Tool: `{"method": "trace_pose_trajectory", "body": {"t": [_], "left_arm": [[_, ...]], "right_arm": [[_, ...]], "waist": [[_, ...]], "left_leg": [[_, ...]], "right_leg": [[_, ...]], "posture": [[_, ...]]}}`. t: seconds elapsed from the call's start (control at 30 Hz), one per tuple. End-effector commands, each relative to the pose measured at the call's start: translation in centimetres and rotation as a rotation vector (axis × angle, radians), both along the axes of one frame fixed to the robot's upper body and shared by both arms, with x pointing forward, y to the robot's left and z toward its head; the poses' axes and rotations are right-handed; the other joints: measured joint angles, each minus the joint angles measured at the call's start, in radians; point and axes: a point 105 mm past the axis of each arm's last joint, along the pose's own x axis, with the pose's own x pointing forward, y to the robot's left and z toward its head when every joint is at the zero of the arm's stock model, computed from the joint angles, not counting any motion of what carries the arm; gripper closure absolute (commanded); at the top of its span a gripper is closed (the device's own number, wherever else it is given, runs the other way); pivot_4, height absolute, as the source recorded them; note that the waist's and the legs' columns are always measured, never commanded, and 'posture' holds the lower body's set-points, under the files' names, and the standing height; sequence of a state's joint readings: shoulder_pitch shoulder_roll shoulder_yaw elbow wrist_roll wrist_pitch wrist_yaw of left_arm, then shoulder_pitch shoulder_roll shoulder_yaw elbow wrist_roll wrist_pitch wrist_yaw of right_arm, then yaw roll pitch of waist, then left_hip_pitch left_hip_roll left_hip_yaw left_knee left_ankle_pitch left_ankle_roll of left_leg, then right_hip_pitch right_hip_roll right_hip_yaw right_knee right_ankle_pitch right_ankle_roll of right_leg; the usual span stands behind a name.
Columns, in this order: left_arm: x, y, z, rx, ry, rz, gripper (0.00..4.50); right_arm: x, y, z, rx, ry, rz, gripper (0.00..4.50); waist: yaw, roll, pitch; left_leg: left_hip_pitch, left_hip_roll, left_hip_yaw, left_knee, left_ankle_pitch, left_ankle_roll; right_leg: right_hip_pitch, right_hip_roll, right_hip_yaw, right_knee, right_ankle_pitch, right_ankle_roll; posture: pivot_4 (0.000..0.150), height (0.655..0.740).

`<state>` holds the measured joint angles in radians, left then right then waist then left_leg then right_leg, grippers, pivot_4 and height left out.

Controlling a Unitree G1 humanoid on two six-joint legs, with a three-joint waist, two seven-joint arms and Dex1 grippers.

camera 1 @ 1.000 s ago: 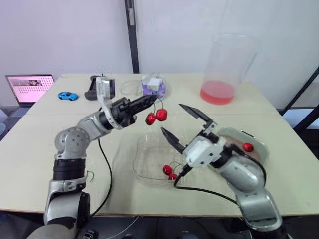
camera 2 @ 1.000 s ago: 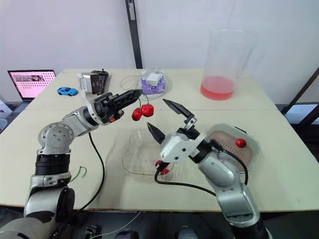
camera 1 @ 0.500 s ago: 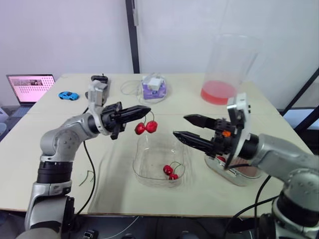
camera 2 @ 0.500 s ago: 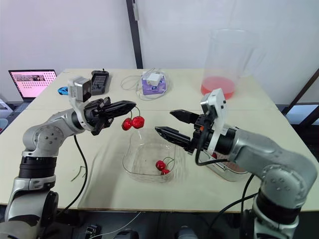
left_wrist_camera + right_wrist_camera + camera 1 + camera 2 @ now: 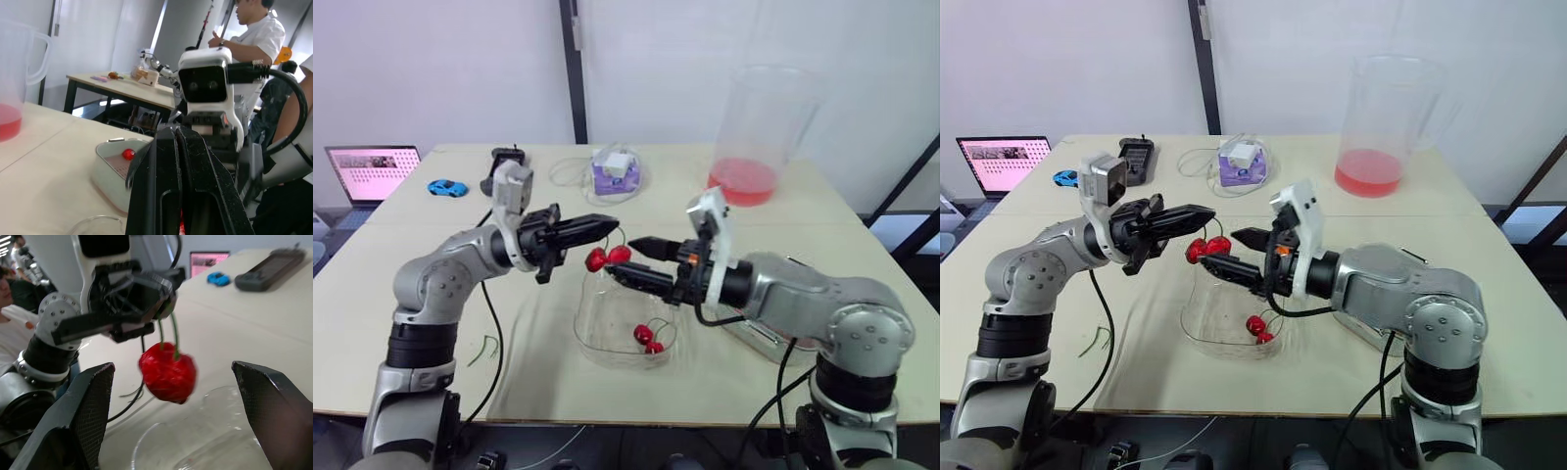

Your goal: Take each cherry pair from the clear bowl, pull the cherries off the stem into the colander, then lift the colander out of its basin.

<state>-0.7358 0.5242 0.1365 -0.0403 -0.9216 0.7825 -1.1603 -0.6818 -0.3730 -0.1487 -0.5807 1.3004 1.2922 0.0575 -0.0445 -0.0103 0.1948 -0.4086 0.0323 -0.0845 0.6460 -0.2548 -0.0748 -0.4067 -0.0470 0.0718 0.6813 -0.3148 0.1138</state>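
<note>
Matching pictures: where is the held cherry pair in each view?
Left eye: held cherry pair hangs mid-picture, beneath left gripper.
Right eye: pair left of middle.
Left wrist: likely the red sliver between its fingers.
Right wrist: pair between right gripper's open fingers.
Landmark: left gripper pinching the stem.

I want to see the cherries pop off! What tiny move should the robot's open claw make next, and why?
Probably the right claw should close on the red cherry pair. Its fingers stand open either side of the fruit, not touching, while the left claw, shut on the green stems, dangles it above the clear plastic bowl.
</note>
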Motion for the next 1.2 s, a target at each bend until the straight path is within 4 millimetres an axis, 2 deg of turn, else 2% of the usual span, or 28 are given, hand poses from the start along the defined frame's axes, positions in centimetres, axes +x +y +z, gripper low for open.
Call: {"method": "trace_pose_trajectory", "body": {"t": [0.03,0.07,0.13,0.27,0.9,1.0,1.2], "left_arm": [[-0.56,0.10,0.74,-0.011,-0.036,-0.015,4.50],[-0.55,0.07,0.76,-0.014,-0.037,-0.015,4.50],[-0.52,0.00,0.77,-0.017,-0.038,-0.015,4.50],[-0.51,-0.01,0.76,-0.019,-0.038,-0.013,4.50],[-0.50,-0.15,0.79,-0.023,-0.048,-0.003,4.50],[-0.51,-0.17,0.77,-0.023,-0.047,-0.003,4.50],[-0.53,-0.15,0.68,-0.022,-0.044,0.000,4.50]], "right_arm": [[-0.05,0.40,1.04,0.039,-0.024,0.002,0.38],[0.03,0.48,1.01,0.041,-0.018,-0.001,0.38],[0.31,0.51,1.00,0.049,-0.012,-0.017,0.97],[0.35,0.57,1.24,0.070,-0.005,-0.019,2.66],[-0.20,0.54,0.93,0.062,0.031,0.011,2.66],[-0.11,0.40,1.01,0.063,0.030,0.003,3.36],[-0.17,0.12,0.93,0.055,0.035,0.006,3.36]], "waist": [[-0.001,0.000,0.000],[-0.001,0.000,0.000],[-0.001,0.000,0.000],[-0.001,0.000,0.000],[-0.001,0.000,0.000],[-0.001,0.000,0.000],[-0.001,0.000,0.000]], "left_leg": [[0.000,0.000,0.000,0.000,0.000,0.000],[0.000,0.000,0.000,0.000,0.000,0.000],[0.000,0.000,0.000,0.000,0.000,0.000],[0.000,0.000,0.000,0.000,0.000,0.000],[0.000,0.000,0.000,0.000,0.000,0.000],[0.000,0.000,0.000,0.000,0.000,0.000],[0.000,0.000,0.000,0.000,0.000,0.000]], "right_leg": [[0.000,0.000,0.000,0.000,0.000,0.000],[0.000,0.000,0.000,0.000,0.000,0.000],[0.000,0.000,0.000,0.000,0.000,0.000],[0.000,0.000,0.000,0.000,0.000,0.000],[0.000,0.000,0.000,0.000,0.000,0.000],[0.000,0.000,0.000,0.000,0.000,0.000],[0.000,0.000,0.000,0.000,0.000,0.000]], "posture": [[0.150,0.7332],[0.150,0.7332],[0.150,0.7332],[0.150,0.7332],[0.150,0.7332],[0.150,0.7332],[0.150,0.7332]]}}
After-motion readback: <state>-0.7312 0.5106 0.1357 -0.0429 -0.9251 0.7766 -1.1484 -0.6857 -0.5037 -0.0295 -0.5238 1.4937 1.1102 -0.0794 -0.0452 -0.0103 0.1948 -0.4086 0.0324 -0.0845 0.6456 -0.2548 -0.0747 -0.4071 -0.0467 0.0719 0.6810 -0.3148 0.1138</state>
